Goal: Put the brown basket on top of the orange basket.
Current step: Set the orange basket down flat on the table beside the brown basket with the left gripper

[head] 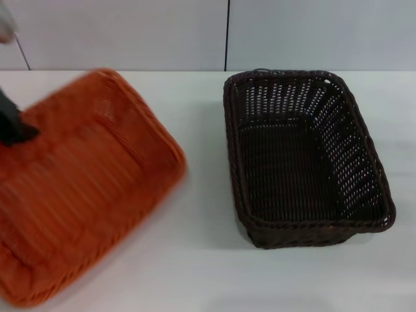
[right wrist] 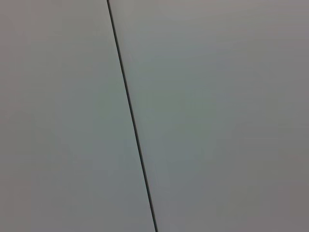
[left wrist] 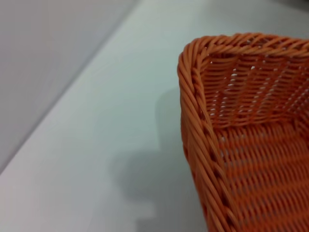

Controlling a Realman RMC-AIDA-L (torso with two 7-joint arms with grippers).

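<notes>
Baskets sit apart on the white table (head: 201, 273). Dark brown woven wicker basket (head: 305, 159), rectangle w/ braided rim, sits on the right side, open side up. Bright orange woven wicker basket (head: 84, 188) is on the left, turned at an angle, looks blurry. Left gripper (head: 13, 123) is at its far left rim; it's pinching it. Left wrist view shows an orange corner (left wrist: 241, 135) up close. Right wrist view shows only a grey panel w/ a dark seam (right wrist: 130, 116). No writing anywhere.
</notes>
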